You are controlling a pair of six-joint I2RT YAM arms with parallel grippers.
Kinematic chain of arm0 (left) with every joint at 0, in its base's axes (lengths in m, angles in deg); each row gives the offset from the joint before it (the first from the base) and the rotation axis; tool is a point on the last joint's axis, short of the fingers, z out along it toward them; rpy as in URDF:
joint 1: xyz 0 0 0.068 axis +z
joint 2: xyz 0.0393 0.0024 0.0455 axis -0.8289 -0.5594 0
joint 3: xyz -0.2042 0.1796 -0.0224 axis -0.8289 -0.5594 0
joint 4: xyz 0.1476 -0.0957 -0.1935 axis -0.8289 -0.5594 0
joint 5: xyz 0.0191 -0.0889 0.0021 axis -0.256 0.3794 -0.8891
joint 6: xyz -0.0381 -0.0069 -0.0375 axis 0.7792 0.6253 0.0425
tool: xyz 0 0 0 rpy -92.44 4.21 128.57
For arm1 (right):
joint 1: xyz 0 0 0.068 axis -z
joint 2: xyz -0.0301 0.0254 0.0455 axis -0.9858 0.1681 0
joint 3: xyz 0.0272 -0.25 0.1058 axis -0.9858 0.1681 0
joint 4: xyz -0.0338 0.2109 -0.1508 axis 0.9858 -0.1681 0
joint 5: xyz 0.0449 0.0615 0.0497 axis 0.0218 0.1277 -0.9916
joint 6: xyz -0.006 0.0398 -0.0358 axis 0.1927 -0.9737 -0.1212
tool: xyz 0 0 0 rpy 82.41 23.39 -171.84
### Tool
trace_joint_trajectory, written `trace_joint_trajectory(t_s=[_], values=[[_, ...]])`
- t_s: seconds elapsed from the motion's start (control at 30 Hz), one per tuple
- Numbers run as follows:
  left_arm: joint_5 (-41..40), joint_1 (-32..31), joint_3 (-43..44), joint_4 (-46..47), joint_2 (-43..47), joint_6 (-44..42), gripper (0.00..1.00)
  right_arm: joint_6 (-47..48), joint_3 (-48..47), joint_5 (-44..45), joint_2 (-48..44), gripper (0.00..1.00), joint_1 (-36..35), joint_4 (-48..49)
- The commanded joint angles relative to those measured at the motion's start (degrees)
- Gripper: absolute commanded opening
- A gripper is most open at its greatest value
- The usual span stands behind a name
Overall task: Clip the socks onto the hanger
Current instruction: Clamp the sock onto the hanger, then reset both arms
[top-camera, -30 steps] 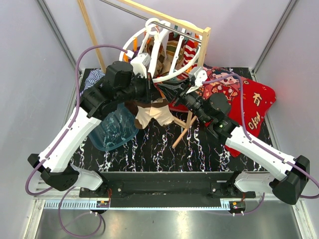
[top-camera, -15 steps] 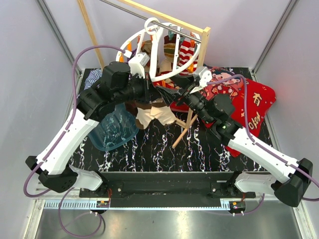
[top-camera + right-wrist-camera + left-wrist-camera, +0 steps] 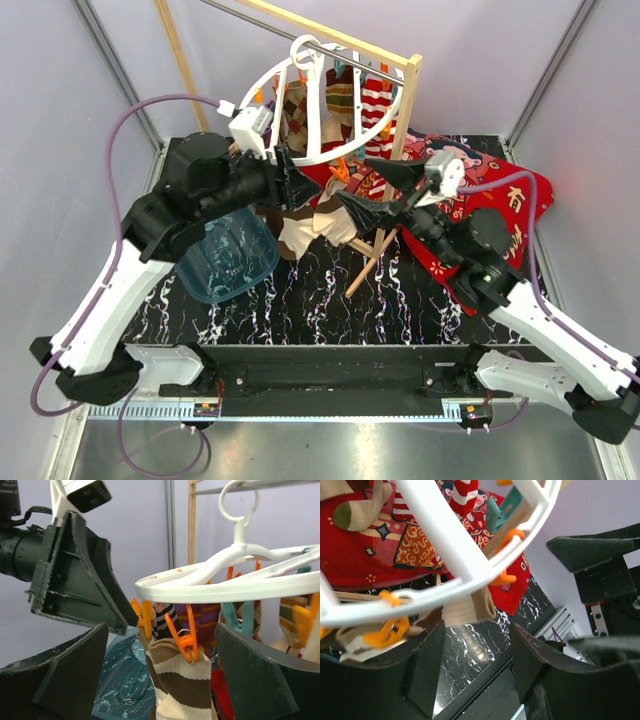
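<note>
The white round hanger (image 3: 322, 95) hangs from the wooden frame with several socks (image 3: 377, 100) clipped under it. A brown-and-cream striped sock (image 3: 182, 690) hangs from two orange clips (image 3: 186, 637) on the near rim. My right gripper (image 3: 160, 665) is open, and the sock shows in the gap, touching neither finger. My left gripper (image 3: 477, 650) is open and empty just below the hanger's ring (image 3: 445, 535), next to the sock's beige cuff (image 3: 470, 611). From above, the left gripper (image 3: 293, 172) and right gripper (image 3: 378, 190) flank that sock (image 3: 318, 222).
A translucent blue tub (image 3: 228, 255) sits on the black marbled table under the left arm. A red print blanket (image 3: 500, 220) covers the back right. The wooden frame's post (image 3: 405, 100) and a slanted leg (image 3: 368, 262) stand by the right gripper. A blue-white striped cloth (image 3: 185, 155) lies back left.
Both grippers have opened and drawn back from the hanger, the left one to the left, the right one to the right. The striped sock stays hanging from the clips.
</note>
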Motion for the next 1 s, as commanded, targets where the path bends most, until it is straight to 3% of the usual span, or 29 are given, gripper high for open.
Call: trace_joint_trajectory(t_s=[0.0,0.13,0.37,0.57,0.97], values=[[-2.47,0.17,-2.09,3.18,5.6,-1.09,0.63,3.54,1.27,4.42,-5.48,0.97,-0.46,-4.24],[-7.12,0.17,-6.39,3.18,12.0,-3.11,0.84,5.12,3.2,9.26,-11.97,1.0,-0.37,-7.94],[-26.6,0.08,-20.97,4.94,26.24,-6.1,0.99,7.58,9.0,23.49,-23.85,1.0,-0.37,-13.74],[-40.68,0.17,-32.75,5.91,37.15,-6.37,0.99,10.12,14.89,37.98,-34.13,1.0,-0.28,-16.3],[-51.6,0.17,-42.88,8.11,50.78,-5.93,0.99,14.26,20.7,45.21,-42.58,1.0,-0.37,-16.65]])
